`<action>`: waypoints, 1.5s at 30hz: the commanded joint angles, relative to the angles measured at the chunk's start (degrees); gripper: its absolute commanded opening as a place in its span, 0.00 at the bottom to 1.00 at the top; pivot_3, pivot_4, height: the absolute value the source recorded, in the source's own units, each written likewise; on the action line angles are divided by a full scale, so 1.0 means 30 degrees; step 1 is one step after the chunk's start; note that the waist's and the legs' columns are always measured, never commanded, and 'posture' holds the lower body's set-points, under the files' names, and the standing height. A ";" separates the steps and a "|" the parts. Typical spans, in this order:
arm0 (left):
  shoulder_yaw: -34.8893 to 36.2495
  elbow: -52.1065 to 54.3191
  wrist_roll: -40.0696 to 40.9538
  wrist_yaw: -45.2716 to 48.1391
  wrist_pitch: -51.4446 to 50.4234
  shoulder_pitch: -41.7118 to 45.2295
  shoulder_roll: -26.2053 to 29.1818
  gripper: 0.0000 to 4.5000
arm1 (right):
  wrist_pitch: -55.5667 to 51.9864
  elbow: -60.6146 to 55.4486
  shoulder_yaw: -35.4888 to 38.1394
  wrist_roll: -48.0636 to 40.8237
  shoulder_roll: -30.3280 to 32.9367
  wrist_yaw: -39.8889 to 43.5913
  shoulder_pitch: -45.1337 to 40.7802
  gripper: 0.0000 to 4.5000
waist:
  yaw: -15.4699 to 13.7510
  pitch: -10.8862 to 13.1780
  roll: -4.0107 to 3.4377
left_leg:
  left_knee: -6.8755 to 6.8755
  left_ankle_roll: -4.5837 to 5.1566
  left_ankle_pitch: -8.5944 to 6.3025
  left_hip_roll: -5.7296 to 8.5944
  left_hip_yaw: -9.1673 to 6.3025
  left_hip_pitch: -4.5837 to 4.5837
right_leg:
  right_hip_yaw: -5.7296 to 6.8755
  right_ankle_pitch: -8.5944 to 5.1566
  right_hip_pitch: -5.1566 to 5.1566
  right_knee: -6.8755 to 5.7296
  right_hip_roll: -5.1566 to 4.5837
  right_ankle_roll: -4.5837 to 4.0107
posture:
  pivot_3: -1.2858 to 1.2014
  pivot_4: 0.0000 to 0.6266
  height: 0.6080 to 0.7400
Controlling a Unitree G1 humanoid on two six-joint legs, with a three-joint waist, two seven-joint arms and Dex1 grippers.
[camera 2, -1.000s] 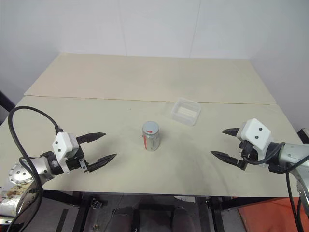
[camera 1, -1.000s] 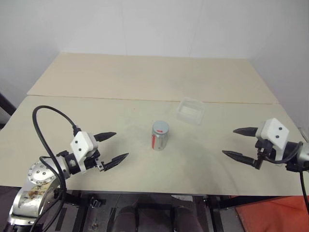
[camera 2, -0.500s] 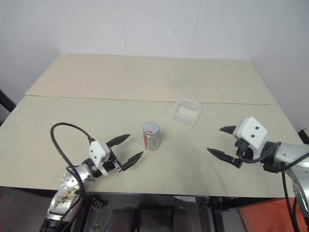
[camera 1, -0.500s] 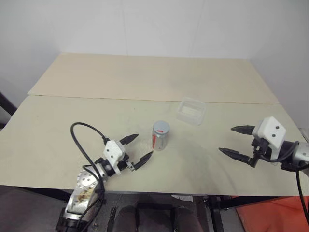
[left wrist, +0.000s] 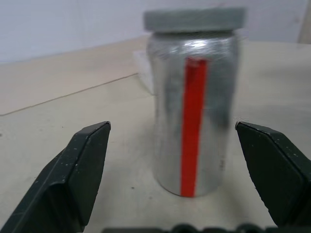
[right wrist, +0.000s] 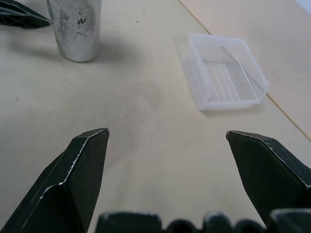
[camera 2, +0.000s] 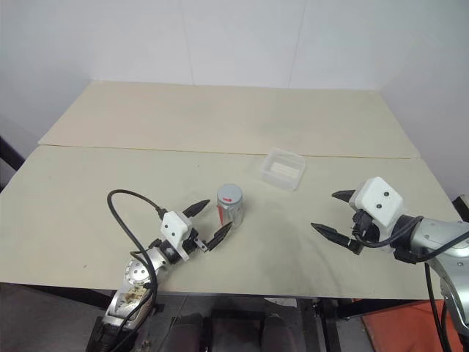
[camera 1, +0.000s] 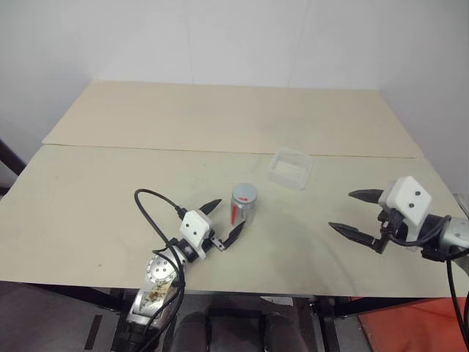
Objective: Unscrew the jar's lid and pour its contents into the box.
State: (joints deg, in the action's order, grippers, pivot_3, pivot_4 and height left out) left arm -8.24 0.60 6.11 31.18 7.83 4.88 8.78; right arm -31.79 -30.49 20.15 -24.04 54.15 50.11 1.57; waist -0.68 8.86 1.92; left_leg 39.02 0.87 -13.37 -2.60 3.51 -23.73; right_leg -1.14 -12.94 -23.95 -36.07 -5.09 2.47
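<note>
Left hand spread, fingers flanking the jar near the surface's front edge, not touching. Lid on. Right hand spread, apart; box behind the jar. We judge it the grasp approach: next, close on the jar.

We see the jar as brushed, shiny metal with a glossy red stripe, and its lid as dull, matt grey. The box is clear, smooth plastic with faint ridges on its floor. The counter looks like pale, matt wood, lightly scuffed. The fingers are black matt plastic, and their housings glossy white.
</note>
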 commanded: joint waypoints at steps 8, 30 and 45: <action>-0.0563 -0.1893 -0.0104 -0.0195 0.1735 0.1442 -0.0776 1.00 | -0.0567 -0.1024 0.0720 -0.0543 0.0085 -0.0420 -0.0013 1.00 | 0.0004 0.0000 0.0000 | 0.0000 0.0000 0.0000 0.0001 -0.0002 0.0000 | 0.0000 0.0000 0.0001 -0.0001 0.0001 0.0000 | 0.52 0.24 1.00; -0.0700 -0.4073 -0.0237 -0.0161 0.3073 0.2810 -0.1357 0.46 | -0.0699 -0.1595 0.0871 -0.0519 -0.0251 -0.1206 0.0703 1.00 | 0.0006 0.0000 0.0001 | 0.0000 0.0001 0.0000 0.0011 -0.0012 -0.0005 | 0.0000 0.0003 0.0002 0.0003 -0.0002 0.0008 | 0.52 0.24 1.00; 0.0957 -0.1728 0.3075 0.3091 0.0518 0.3982 0.1559 0.46 | -0.3865 -0.3416 -0.6483 -0.2675 -0.8490 -0.7554 -0.7170 1.00 | 0.0181 -0.0003 -0.0006 | -0.0002 0.0001 0.0002 -0.0006 -0.0039 -0.0028 | 0.0005 0.0008 -0.0033 -0.0017 0.0019 0.0000 | 0.52 0.24 1.00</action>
State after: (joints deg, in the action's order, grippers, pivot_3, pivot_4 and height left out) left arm -6.09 -6.91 13.82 39.72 9.68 15.92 13.30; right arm -43.15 -38.93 0.88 -31.80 29.43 29.71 -18.47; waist -0.13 8.85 1.90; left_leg 39.01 0.87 -13.36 -2.60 3.39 -23.82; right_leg -1.08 -12.91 -24.03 -36.12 -5.08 2.47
